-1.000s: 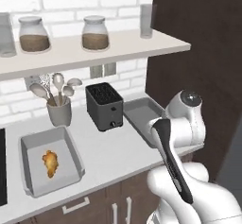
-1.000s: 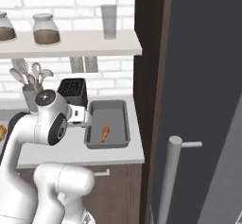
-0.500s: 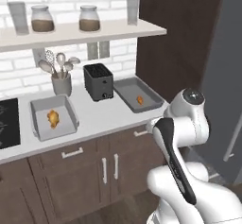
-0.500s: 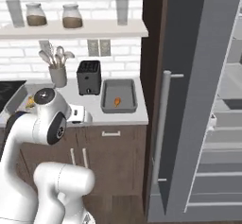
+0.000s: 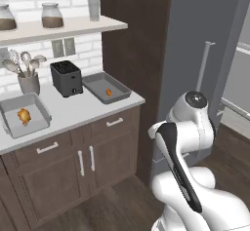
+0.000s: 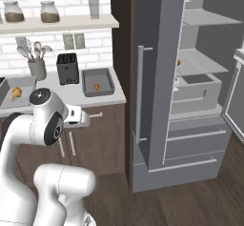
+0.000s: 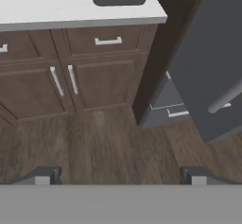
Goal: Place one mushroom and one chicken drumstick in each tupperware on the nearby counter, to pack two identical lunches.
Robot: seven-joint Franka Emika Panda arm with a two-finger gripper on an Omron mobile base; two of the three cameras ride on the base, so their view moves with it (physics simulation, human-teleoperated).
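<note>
Left base view, left to right. Two jars (image 5: 52, 15) on the shelf (image 5: 63, 28), upper left, a glass (image 5: 93, 7) at its right end. Utensil pot (image 5: 29, 82) at far left of the counter (image 5: 73, 112). Tupperware (image 5: 23, 115) at left edge, a drumstick (image 5: 23, 115) lying inside. Black toaster (image 5: 66, 78) just right of the pot. Second tupperware (image 5: 105, 87) right of the toaster, near the counter's right end, a second drumstick (image 5: 108, 92) in it. Dark cabinets with bar handles below. Grey fridge door (image 5: 205, 54) fills the upper right; the arm stands lower right, well off the counter.

Right base view: same trays at left and centre-left. Fridge (image 6: 200, 77) at right stands open, shelves and a drawer showing; a small orange item (image 6: 179, 62) on a middle shelf, too small to tell what.

Hand view: hand (image 7: 120, 176) at bottom edge, fingertips (image 7: 45, 175) spread to full width, gripping nothing, over wood floor (image 7: 104, 147). Right tray with its drumstick at top centre. No mushroom made out.
</note>
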